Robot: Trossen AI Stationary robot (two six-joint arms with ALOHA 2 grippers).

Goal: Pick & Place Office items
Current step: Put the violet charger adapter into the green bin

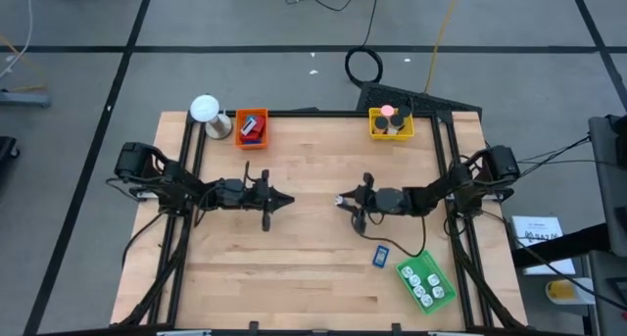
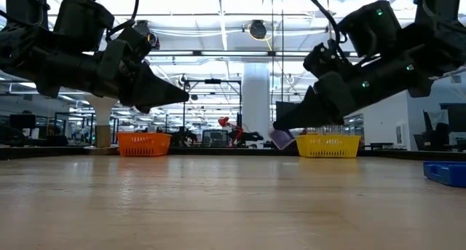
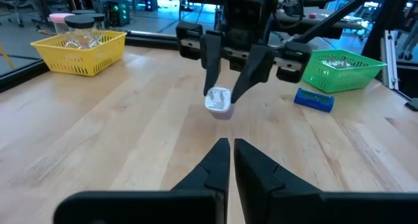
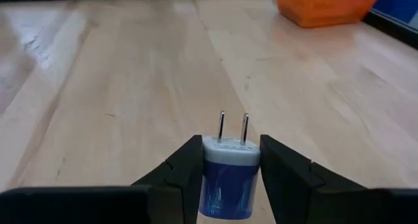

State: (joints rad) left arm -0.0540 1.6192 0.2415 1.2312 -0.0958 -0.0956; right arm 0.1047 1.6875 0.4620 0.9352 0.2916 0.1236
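while raised mid-table, right gripper (image 4: 228,168) clamped on blue-and-white plug adapter (image 4: 228,178), prongs toward left gripper (image 3: 228,160), shut empty at nine o'clock.

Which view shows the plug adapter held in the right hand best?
The right wrist view: the plug adapter fills the foreground, prongs up, clamped by the right hand. The left wrist view shows it small from the front; the low view only a purple-tinted corner; the high view a pale speck.

Middle of the tabletop (image 1: 294,248) is wide open; trays hug the edges: orange tray (image 1: 252,129), yellow tray (image 1: 390,124), green tray (image 1: 426,283).
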